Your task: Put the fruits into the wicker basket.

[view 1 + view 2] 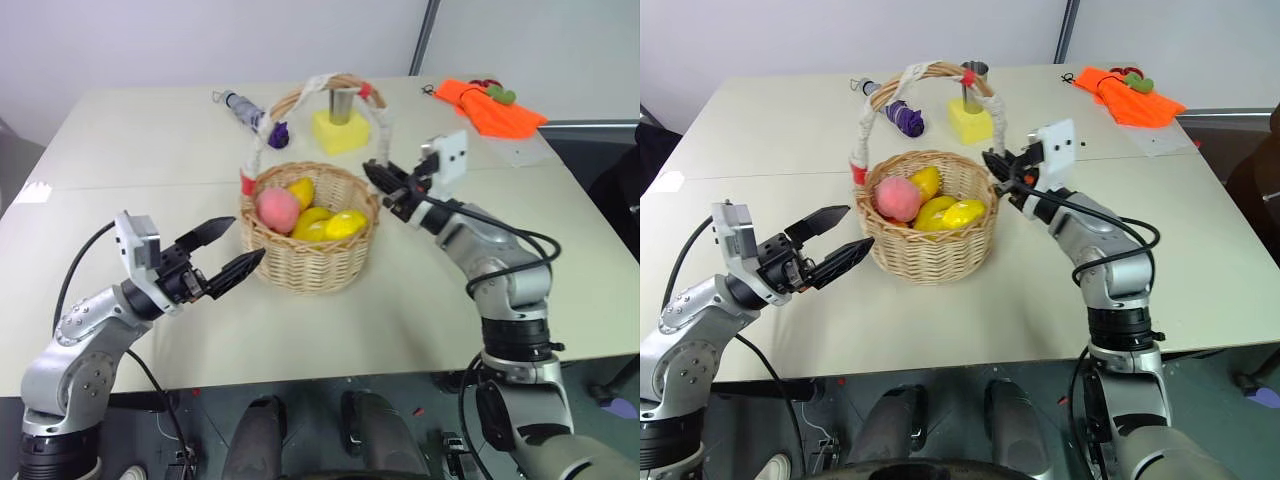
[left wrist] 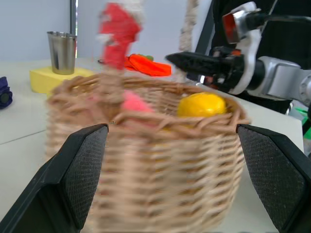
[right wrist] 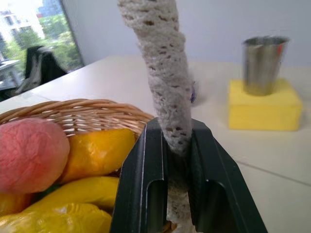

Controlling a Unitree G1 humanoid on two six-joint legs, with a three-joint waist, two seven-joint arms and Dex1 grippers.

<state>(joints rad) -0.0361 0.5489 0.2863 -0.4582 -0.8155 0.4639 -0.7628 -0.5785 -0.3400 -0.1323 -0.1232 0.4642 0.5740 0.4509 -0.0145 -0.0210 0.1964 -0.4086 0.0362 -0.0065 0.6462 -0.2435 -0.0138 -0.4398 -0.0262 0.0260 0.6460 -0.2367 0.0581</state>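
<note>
Right gripper [image 3: 177, 194] clamps the white-wrapped arched handle [image 3: 163, 77] of the round tan wicker basket [image 1: 310, 250]; left gripper [image 1: 232, 250] gapes wide, empty, just beside its wall. Pink peach [image 1: 278, 209] and yellow fruits [image 1: 330, 222] sit inside, overlapping, partly rim-hidden

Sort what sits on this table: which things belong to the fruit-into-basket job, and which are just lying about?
Job: peach, lemon, mango, bananas, wicker basket.

Lying about: steel cup, yellow sponge block, purple-tipped bundle, orange cloth.
</note>
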